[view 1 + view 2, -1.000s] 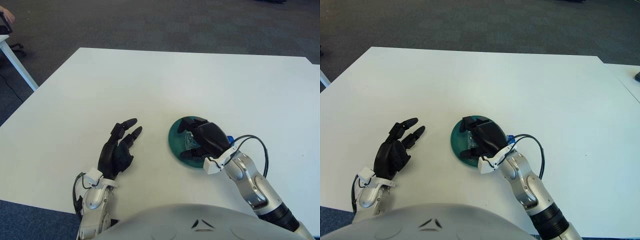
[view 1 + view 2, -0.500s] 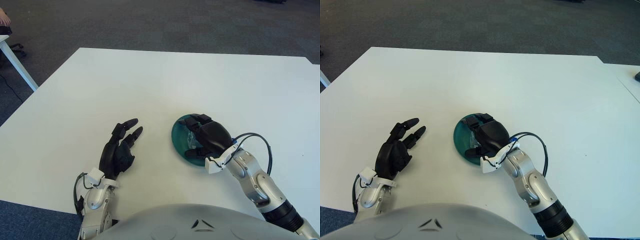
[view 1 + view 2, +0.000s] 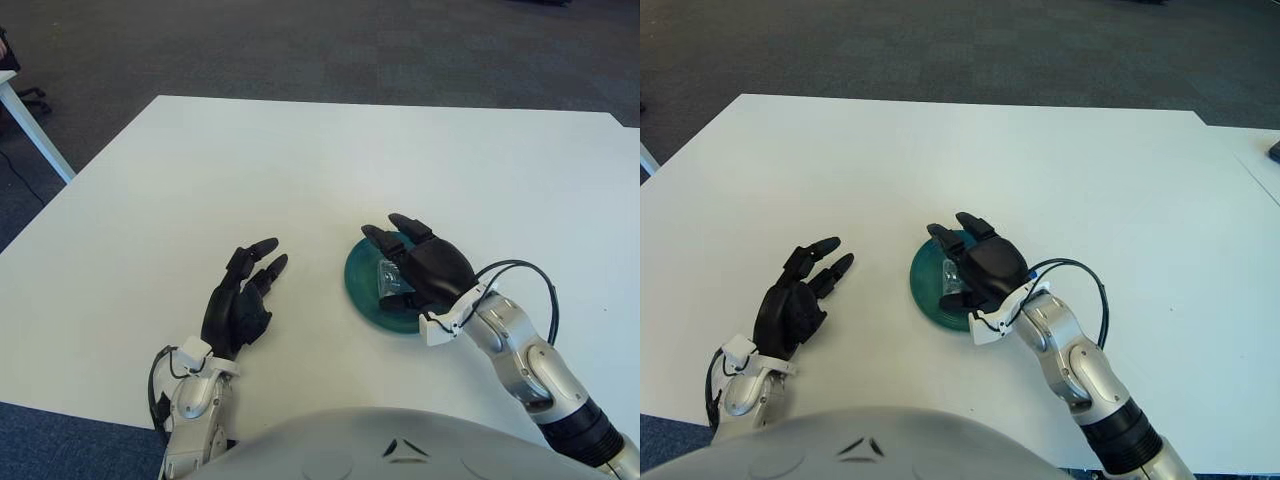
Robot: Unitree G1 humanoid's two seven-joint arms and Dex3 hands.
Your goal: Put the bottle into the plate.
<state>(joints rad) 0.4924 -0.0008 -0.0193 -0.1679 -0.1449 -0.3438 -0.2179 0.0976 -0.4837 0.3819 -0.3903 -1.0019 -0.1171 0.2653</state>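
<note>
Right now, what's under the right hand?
Under the right hand, fingers spread, lies the clear bottle on the green plate. Only its left end shows; the rest is covered by the palm. The left hand shows left of the plate.

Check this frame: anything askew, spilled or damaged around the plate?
Nothing stands out. The clear bottle lies on its side in the green plate, mostly hidden under the right hand, whose fingers are spread above it. No spill shows on the white table. The left hand shows left of the plate, open.

White table (image 3: 300, 170) on dark carpet (image 3: 330, 45)
</note>
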